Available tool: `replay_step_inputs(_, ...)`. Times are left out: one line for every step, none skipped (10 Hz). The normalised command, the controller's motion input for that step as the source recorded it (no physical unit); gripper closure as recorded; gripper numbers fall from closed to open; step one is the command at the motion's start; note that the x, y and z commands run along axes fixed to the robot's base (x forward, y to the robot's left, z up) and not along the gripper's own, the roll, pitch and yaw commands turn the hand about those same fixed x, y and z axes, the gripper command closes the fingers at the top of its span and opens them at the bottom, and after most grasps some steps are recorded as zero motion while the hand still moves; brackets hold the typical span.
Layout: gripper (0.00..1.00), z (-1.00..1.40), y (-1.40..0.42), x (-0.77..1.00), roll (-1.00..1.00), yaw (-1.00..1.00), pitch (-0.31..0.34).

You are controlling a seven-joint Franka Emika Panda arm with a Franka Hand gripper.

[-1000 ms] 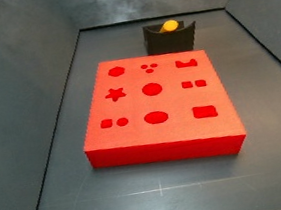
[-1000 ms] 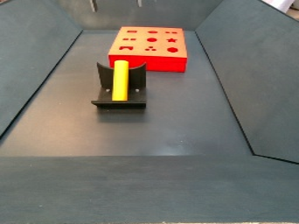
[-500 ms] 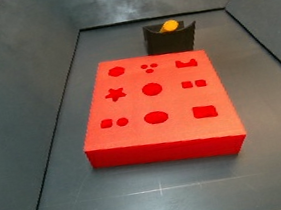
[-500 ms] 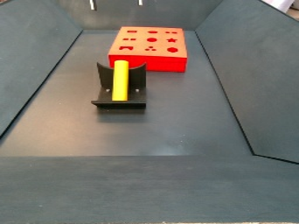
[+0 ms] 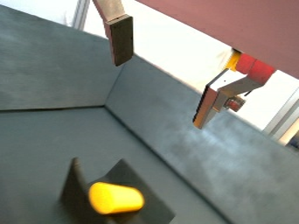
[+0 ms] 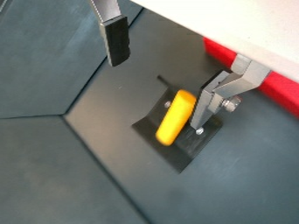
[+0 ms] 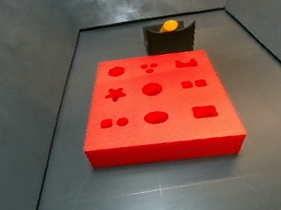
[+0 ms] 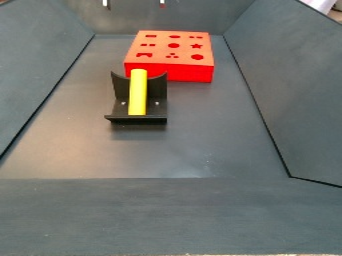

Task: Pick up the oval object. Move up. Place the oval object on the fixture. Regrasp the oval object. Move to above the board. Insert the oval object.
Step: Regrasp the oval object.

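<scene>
Two wrist views are all I get of the gripper (image 6: 160,70) right now, and in both the jaws stand wide apart with nothing between them, hanging up in the air over the fixture (image 6: 177,131). Its fingers (image 5: 121,39) are the usual flat silver plates with dark pads. It doesn't show up in either side view, apart from maybe two tiny tips at the very top of one, too small for me to call.

The oval object (image 8: 136,89) is lying lengthwise in the notch of the fixture (image 8: 136,103), not touched by anything. In a side view I only see its rounded orange end (image 7: 170,24) poking up out of the dark block (image 7: 170,38). In a wrist view it's a fat yellow-orange blob (image 5: 115,198) sitting in the cradle (image 5: 96,187).

The board (image 7: 157,107) lies flat on the grey floor (image 8: 187,140), separate from the fixture, its cut-out holes all empty as far as I can see. A strip of its red edge (image 6: 264,79) shows in a wrist view too.
</scene>
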Motion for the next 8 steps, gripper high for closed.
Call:
replay_step_inputs(0.00, -0.01, -0.03, 0.09, 1.00, 0.10, 0.125)
replay_step_inputs(0.00, -0.02, -0.04, 0.09, 0.82, 0.11, 0.128)
replay_step_inputs(0.00, -0.02, -0.04, 0.09, 0.69, 0.12, 0.123)
replay_step_inputs(0.00, -0.01, -0.04, 0.09, 0.37, 0.14, 0.105)
replay_step_inputs(0.00, -0.01, -0.03, 0.09, 0.26, 0.16, 0.095)
replay_step_inputs(0.00, -1.00, 0.08, 0.03, 0.14, 0.19, 0.081)
replay_step_inputs(0.00, -1.00, 0.08, 0.03, 0.12, 0.19, 0.047)
replay_step_inputs(0.00, -1.00, 0.07, 0.05, 0.11, 0.18, 0.003)
